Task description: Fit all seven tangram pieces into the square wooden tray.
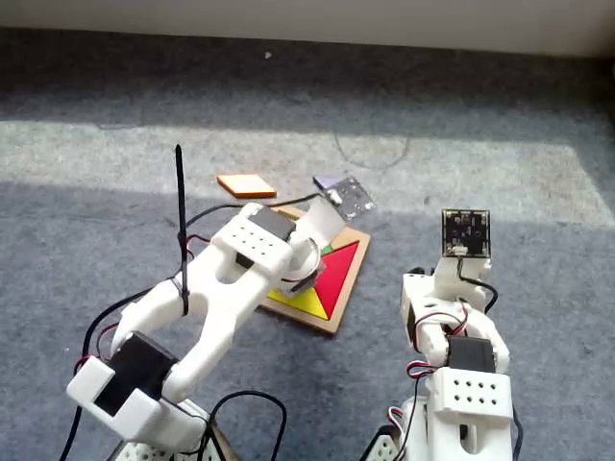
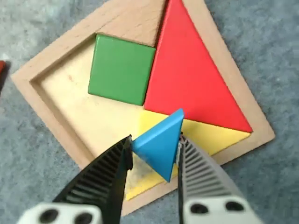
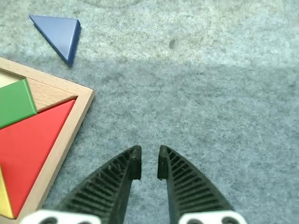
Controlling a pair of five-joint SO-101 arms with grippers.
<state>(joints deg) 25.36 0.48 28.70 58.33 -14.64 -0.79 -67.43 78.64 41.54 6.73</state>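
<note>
Left wrist view: left gripper (image 2: 154, 149) clamped on light-blue triangle (image 2: 159, 142), above tray (image 2: 74, 116) | tray holds yellow triangle (image 2: 215, 135), red triangle (image 2: 187, 74), green square (image 2: 121, 70) | right gripper (image 3: 149, 163) narrowly parted, empty | step: seating light-blue triangle; next likely needs turning, then lowering onto bare tray floor.

Square wooden tray (image 2: 60, 50): pale tan, faint grain seen. Green square piece (image 2: 120, 69): mid green, plain. Large red triangle (image 2: 191, 79): bright red, flat. Yellow triangle (image 2: 212, 137): lemon yellow. Light-blue triangle (image 2: 159, 144): sky blue, no pattern. Dark-blue triangle (image 3: 58, 31): navy w/ violet tint. Orange parallelogram (image 1: 246, 185): bright orange. Carpet (image 3: 210, 84): grey, speckled; paler band noted in sunlit strip. Left gripper (image 2: 154, 140): one finger black, other pale grey, both ribbed. Right gripper (image 3: 149, 161): fingers black, ribbed.
</note>
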